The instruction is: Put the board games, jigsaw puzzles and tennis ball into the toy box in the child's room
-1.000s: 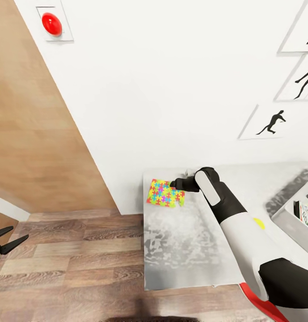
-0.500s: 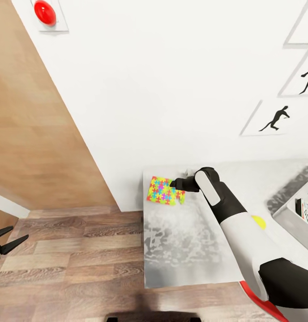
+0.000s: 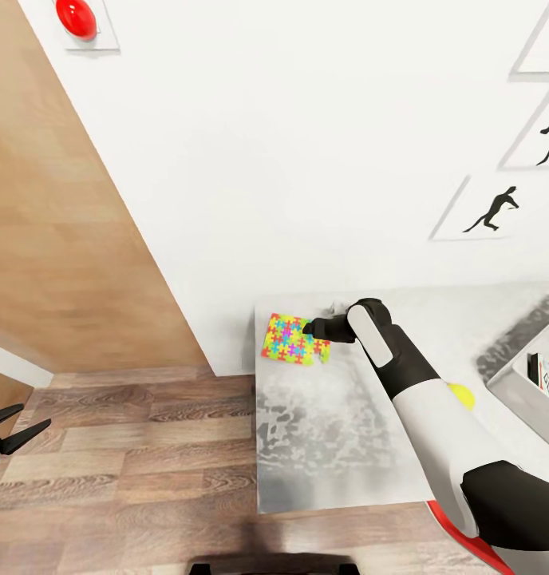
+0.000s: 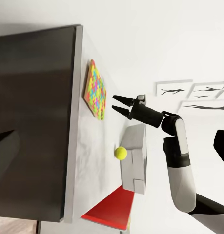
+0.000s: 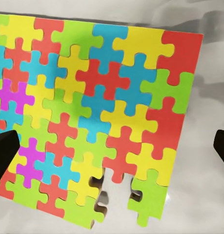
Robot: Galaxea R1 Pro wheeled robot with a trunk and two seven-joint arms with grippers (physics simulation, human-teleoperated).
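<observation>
Your right gripper (image 4: 116,104) hangs wide open, empty, above the jigsaw puzzle (image 3: 294,341) on the table (image 3: 322,447); lower and close next.

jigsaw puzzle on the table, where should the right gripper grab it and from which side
The jigsaw puzzle lies flat on the table, a thin slab near its wall-side corner. Probably best to pinch a solid edge from above, away from the missing-piece notch. The right gripper is open above it, fingers wide.

multicoloured jigsaw puzzle (image 3: 294,341), yellow tennis ball (image 3: 461,394)
</observation>
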